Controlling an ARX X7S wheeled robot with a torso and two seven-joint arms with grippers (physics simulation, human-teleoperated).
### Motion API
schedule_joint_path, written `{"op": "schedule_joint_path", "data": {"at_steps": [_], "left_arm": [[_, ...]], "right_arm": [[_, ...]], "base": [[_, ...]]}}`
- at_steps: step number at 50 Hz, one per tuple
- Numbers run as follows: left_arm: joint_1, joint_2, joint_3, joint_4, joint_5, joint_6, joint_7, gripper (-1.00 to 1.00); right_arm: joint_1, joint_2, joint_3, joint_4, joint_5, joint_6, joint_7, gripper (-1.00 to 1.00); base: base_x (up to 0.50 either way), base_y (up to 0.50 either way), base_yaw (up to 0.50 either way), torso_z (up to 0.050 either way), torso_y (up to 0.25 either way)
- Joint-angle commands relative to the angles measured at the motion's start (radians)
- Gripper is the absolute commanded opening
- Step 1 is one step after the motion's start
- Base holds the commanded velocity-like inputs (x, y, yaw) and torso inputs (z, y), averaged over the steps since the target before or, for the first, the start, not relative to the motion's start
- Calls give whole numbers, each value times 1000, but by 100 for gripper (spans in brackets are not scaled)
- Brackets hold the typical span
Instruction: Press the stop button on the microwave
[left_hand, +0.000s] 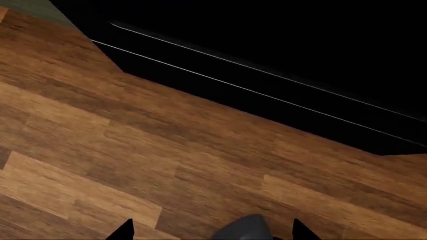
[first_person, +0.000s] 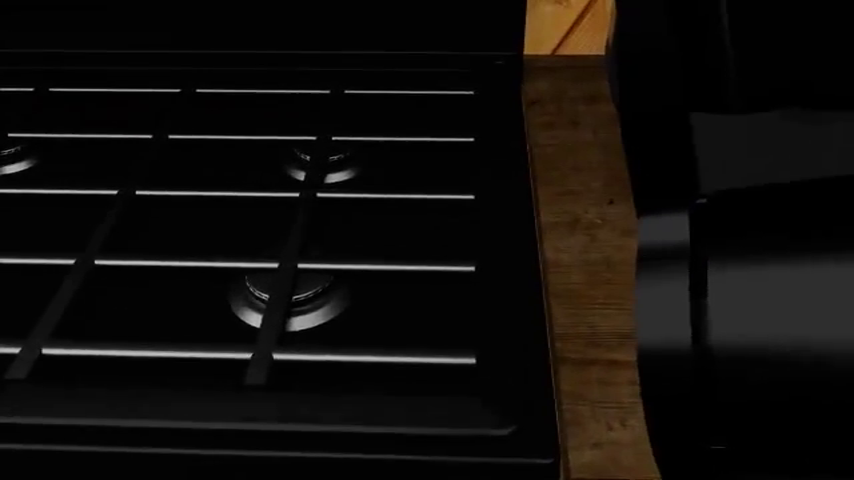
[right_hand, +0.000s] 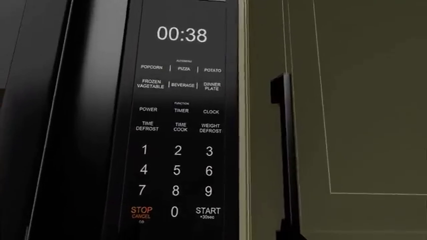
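Microwave (right_hand: 133, 120) display (right_hand: 181, 34) "00:38" (orange "STOP")

Left gripper (left_hand: 212, 231), partly seen

Two black pointed fingertips (left_hand: 124, 230) flank a rounded dark grey part between them.

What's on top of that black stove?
The stove carries dark grates crossing over round burners, three of which show in the head view. No pot or pan sits on the visible part. Its left side runs out of frame, so anything there cannot be seen.
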Motion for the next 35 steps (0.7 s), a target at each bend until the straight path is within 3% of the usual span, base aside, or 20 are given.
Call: {"op": "schedule_joint_path", "data": {"at_steps": [1, 11, 21, 35], "left_arm": [[1, 0, 0, -1, 0, 0, 0, 100], [1, 0, 0, -1, 0, 0, 0, 100], [1, 0, 0, -1, 0, 0, 0, 100], [1, 0, 0, -1, 0, 0, 0, 100]], "right_arm": [[27, 4, -13, 1, 36, -13, 26, 100], [30, 5, -21, -45, 73, 4, 42, 100], [3, 9, -37, -75, 100, 8, 46, 100], [-8, 16, -53, -133, 144, 16, 51, 100]], "base": [[0, 0, 0, 50, 123], [0, 0, 0, 50, 123], [455, -143, 0, 50, 123], [81, -17, 0, 50, 123]]}}
